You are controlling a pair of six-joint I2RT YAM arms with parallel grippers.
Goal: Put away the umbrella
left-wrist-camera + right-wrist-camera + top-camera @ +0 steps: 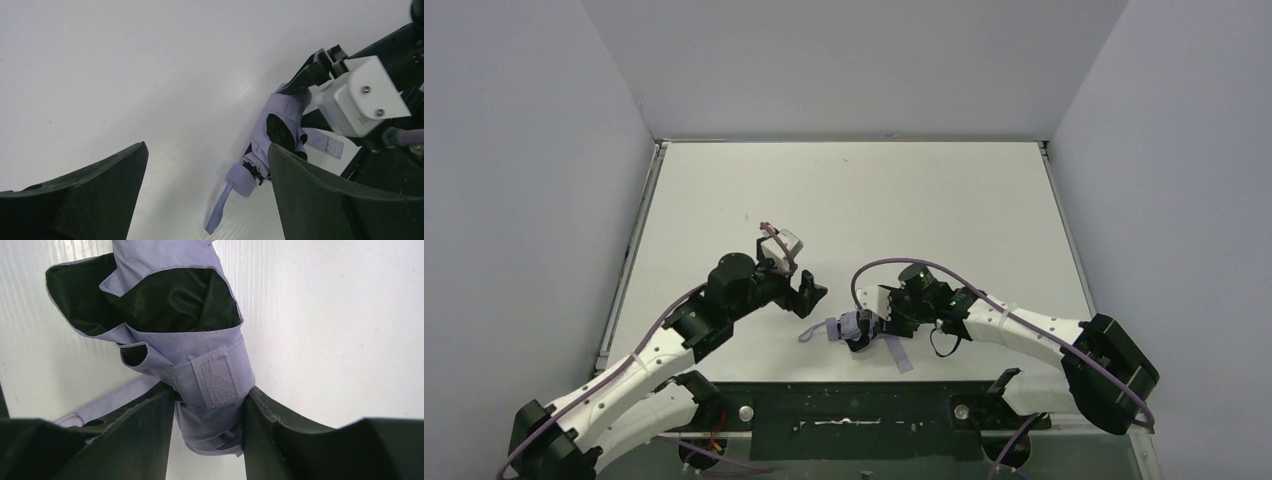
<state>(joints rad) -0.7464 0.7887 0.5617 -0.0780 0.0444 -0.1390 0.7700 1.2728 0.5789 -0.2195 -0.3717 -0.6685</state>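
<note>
Top external: high, behind arm bases (744, 410), facing down and toward far wall (854, 60); wide, distant, whole surface (854, 200) in frame. Left wrist: low over surface, looking rightward between fingers of left gripper (206, 150); mid-close on umbrella (287, 107) and white block (357, 95) on right arm's wrist. Right wrist: very close, looking down between fingers of right gripper (210, 405); umbrella fills frame. Shared by all three: umbrella, near middle of surface's front edge. Shared by top and left wrist: right arm's wrist.
</note>
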